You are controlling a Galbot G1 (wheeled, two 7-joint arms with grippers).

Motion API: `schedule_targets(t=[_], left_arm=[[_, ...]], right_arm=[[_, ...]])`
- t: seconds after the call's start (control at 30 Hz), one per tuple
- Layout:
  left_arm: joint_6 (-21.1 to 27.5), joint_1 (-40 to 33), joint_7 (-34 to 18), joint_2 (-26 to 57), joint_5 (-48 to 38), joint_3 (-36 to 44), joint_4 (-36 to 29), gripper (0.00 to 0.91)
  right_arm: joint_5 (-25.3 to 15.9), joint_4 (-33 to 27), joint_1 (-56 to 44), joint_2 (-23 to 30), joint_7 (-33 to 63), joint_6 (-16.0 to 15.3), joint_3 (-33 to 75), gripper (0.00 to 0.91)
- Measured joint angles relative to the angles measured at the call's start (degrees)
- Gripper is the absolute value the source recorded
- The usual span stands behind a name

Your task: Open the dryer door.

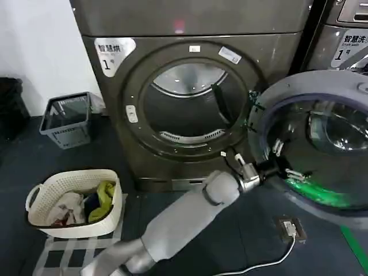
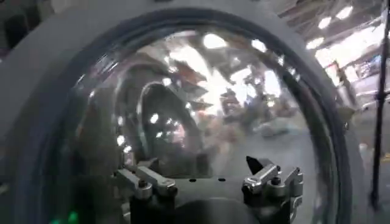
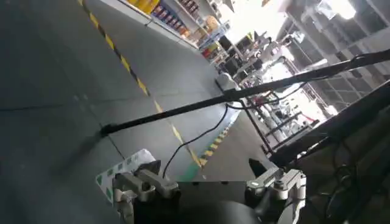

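Pushing dryer door [image 1: 322, 149], already swung wide at 3 o'clock of drum opening [image 1: 192, 109]; left claw [image 1: 275, 167] spread against inner face [image 2: 195, 97]. Advised: steady outward pressure near rim, avoiding glass.

Dim, even light is seen at the dryer; ceiling lamps are mirrored as blurred glare in the door glass [image 2: 207, 109].
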Motion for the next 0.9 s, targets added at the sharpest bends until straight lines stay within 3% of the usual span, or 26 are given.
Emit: schedule_targets(t=[0.57,0.9], left_arm=[[-0.07,0.25,0.21,0.00,-0.03,-0.17,-0.14,0.907],[3.40,2.21,1.02,0.00,-3.97,1.73,-6.10,0.907]], right_arm=[[0.78,0.32,0.22,-0.02,-0.99,0.05,-0.34,0.907],[1.97,1.01,0.04,0.22,-2.27,0.37,0.06,0.907]])
